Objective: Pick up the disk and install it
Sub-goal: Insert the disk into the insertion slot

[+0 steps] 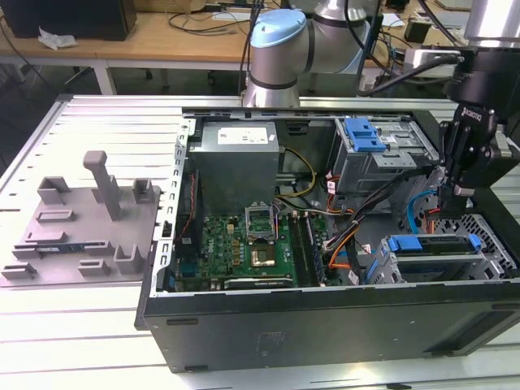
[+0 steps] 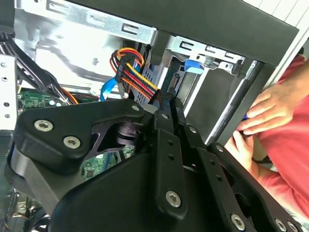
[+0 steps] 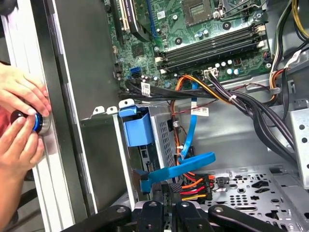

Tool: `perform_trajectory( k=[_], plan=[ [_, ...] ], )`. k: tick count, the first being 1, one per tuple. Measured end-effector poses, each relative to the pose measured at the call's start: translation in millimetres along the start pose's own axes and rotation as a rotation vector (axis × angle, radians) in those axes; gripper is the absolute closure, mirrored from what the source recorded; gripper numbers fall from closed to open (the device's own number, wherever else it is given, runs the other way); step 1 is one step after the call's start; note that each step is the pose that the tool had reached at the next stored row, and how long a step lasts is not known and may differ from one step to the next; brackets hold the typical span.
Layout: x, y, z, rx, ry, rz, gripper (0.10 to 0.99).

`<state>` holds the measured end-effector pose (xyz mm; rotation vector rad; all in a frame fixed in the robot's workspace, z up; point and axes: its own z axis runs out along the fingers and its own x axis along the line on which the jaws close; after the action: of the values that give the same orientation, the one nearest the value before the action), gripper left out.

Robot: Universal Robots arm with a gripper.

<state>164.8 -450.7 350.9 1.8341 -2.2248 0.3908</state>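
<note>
The gripper [image 1: 461,193] hangs inside the open case [image 1: 325,325], over the exterior view's right end of the cage [image 1: 497,253]. The disk [image 1: 435,246] appears to lie in that cage, blue plastic at both ends, so the step in hand is judged to be seating it. The fingers lie together with barely a gap. In the first wrist view their tips meet a blue strip [image 3: 186,166]. Whether they pinch it, and whether it belongs to the disk's frame, cannot be told.

Doing this well calls for a push straight along the cage's rails, with the disk level so that it does not bind. The pressure is best kept on the plastic rather than on the drive's face. The red and orange wires [image 3: 193,186] and the flat blue cable [image 3: 189,125] lie close to the fingertips and could snag or be trapped, so the travel should be slow and short. The motherboard [image 1: 244,240] sits well apart.

The case lies on its side on a ribbed metal table [image 1: 81,325]. A grey fixture [image 1: 89,219] with pegs and slots rests beside it, toward the exterior view's left. At the table's edge a person's hands [image 3: 17,145] hold a round button [image 3: 36,122]. Wooden benches [image 1: 162,41] with cables stand behind the arm.
</note>
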Motion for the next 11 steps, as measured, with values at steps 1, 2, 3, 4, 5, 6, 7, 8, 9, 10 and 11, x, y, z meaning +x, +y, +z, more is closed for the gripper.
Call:
perform_trajectory(
  k=[1,2,3,4,5,6,7,8,9,10,11],
  plan=[
    [0.2,0.0,0.0,0.001,-0.0022,-0.004,0.922],
    [0.3,0.0,0.1,0.002,-0.0041,-0.008,0.922],
    [0.9,-0.2,0.3,0.004,-0.0086,-0.014,0.922],
    [2.3,-0.4,0.4,0.005,-0.0135,-0.019,0.922],
    [3.4,-0.7,0.6,0.005,-0.0165,-0.021,0.922],
    [4.5,-0.9,0.7,0.004,-0.0188,-0.021,0.922],
    [6.0,-1.2,1.0,0.004,-0.0223,-0.022,0.922],
    [7.2,-1.4,1.2,0.003,-0.0262,-0.022,0.922],
    [9.0,-1.7,1.4,0.002,-0.0336,-0.022,0.922],
    [10.3,-2.0,1.4,0.001,-0.0398,-0.023,0.922],
    [11.7,-2.3,1.4,0.0,-0.0463,-0.023,0.922]
  ],
)
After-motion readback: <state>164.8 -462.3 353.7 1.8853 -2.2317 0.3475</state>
